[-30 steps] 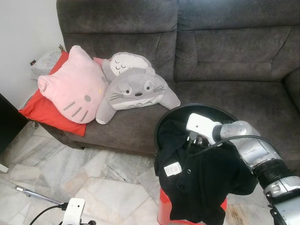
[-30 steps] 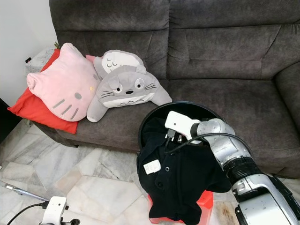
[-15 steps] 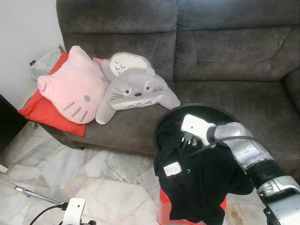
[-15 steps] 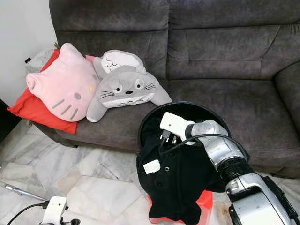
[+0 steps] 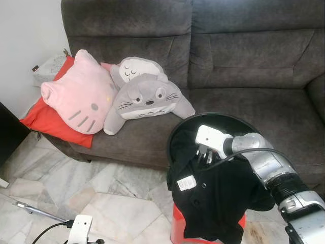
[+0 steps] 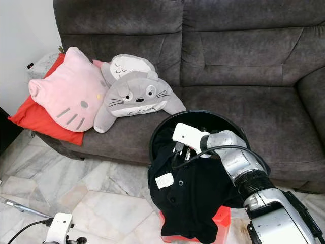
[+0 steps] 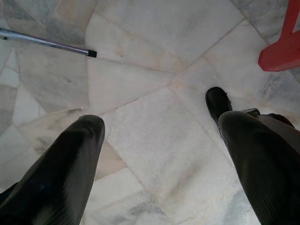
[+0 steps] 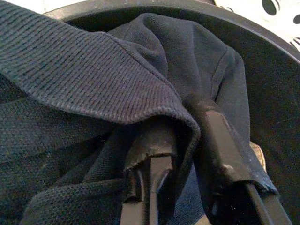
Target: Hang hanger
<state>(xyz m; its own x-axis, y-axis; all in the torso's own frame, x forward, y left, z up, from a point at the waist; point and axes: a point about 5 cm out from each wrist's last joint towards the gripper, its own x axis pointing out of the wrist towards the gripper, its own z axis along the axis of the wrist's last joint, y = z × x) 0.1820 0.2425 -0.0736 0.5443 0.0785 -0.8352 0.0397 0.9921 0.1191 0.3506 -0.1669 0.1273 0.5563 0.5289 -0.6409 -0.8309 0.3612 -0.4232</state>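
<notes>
Here your right gripper [image 8: 187,154] is buried in the black shirt [image 5: 218,198] draped over the round black basket [image 5: 175,134], fingers [image 8: 220,145] pinching a fold. No hanger made out. Left gripper [image 7: 159,140] hangs spread over the floor [image 7: 154,70].

A dark grey fabric sofa [image 5: 244,56] stands against a white wall [image 5: 25,40] on a pale marble floor [image 5: 76,188]. On its seat, at the robot's left, lie a pink cat cushion [image 5: 78,99], a grey plush cushion [image 5: 144,96] and a red pillow [image 5: 48,122]
</notes>
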